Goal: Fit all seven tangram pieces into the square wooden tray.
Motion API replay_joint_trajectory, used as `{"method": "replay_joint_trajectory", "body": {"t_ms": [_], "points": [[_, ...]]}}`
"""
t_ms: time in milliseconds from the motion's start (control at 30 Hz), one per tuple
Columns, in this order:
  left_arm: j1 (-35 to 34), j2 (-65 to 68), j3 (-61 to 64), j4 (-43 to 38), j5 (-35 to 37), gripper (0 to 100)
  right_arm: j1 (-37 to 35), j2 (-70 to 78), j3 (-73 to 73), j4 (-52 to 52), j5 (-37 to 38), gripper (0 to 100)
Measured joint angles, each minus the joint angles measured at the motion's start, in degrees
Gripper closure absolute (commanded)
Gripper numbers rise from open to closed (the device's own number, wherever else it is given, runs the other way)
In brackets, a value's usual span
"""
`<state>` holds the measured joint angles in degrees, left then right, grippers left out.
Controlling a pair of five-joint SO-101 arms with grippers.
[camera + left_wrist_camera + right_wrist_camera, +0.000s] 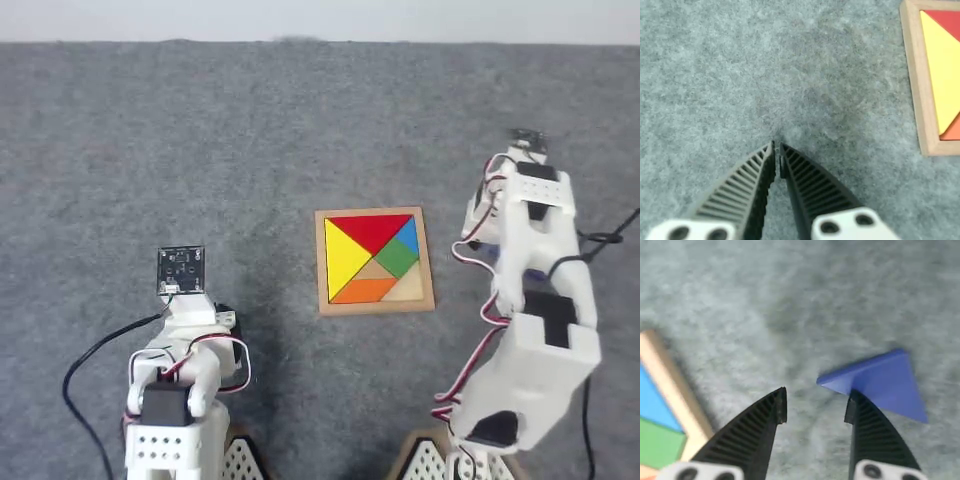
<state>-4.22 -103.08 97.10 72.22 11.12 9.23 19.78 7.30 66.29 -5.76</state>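
The square wooden tray (428, 255) lies mid-table holding red, yellow (343, 255), blue, green, orange and wood-coloured pieces. A loose dark blue triangle (882, 381) lies flat on the grey carpet beside the tray's corner (669, 384). My right gripper (815, 407) is open just above it, one finger (867, 427) over the triangle's near edge and the other on the tray side. The right arm (535, 270) stands to the right of the tray. My left gripper (776, 149) is shut and empty over bare carpet, left of the tray's rim (916, 85).
Grey carpet covers the whole table. The left arm (180, 370) sits folded at the front left, well apart from the tray. Cables hang by both arms. Open carpet lies behind and to the left of the tray.
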Motion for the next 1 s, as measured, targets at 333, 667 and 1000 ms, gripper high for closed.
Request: {"method": "replay_joint_trajectory", "body": {"t_ms": [333,667,1000], "points": [[0.0,0.0,0.0,0.0,0.0,99,4.4,0.1,-0.4,-0.4,-10.8,78.5],[0.0,0.0,0.0,0.0,0.0,99,13.8,0.3,-0.7,1.9,-15.7,78.6],[0.0,0.0,0.0,0.0,0.0,99,16.3,0.3,-6.9,8.0,-7.5,78.6]]}}
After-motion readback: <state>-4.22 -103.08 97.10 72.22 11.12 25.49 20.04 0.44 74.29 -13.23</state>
